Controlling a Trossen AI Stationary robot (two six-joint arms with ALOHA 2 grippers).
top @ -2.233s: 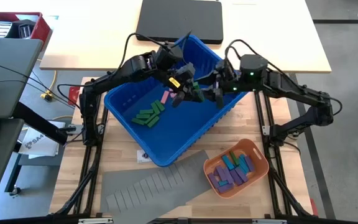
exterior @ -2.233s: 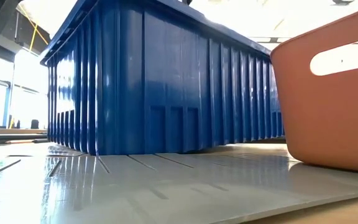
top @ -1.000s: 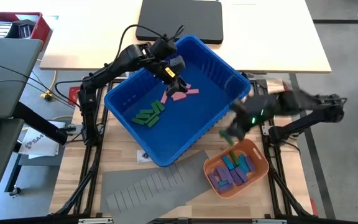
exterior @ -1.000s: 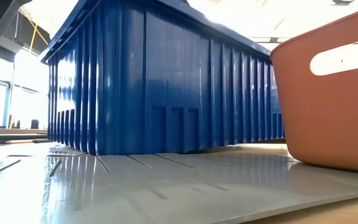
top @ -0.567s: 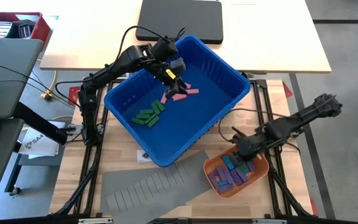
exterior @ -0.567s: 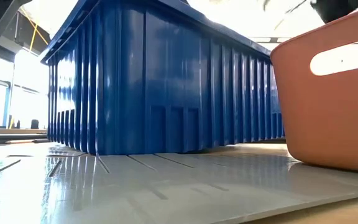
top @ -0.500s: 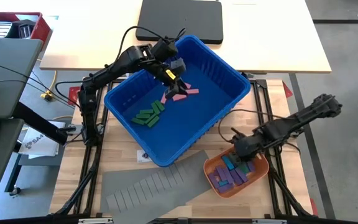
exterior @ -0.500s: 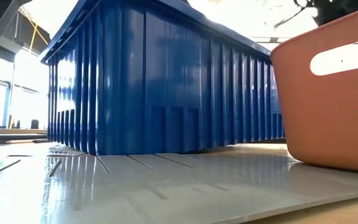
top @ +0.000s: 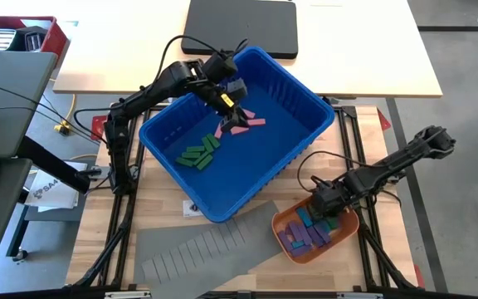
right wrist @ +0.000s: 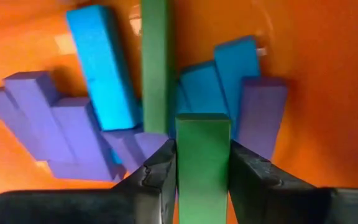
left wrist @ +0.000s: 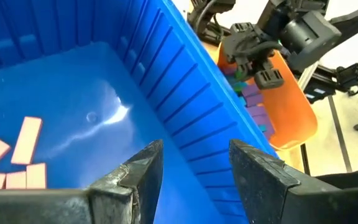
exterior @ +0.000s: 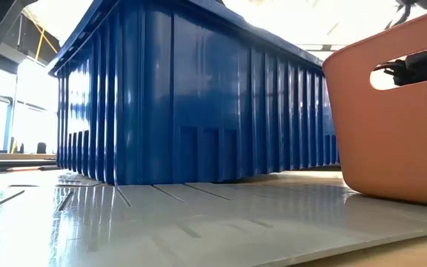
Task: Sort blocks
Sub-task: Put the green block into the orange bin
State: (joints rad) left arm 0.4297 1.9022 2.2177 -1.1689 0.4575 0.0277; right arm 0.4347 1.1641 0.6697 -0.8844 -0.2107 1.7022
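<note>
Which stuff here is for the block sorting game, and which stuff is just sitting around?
For sorting: green block in the right gripper; green blocks, pink blocks, blue bin, orange tray, purple blocks, left gripper.
Just sitting around: grey sheet, black case, red box.

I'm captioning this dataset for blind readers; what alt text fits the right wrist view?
The right end effector grips a green block between its two dark fingers, just above an orange tray. In the tray lie blue blocks, purple blocks and another green block.
</note>
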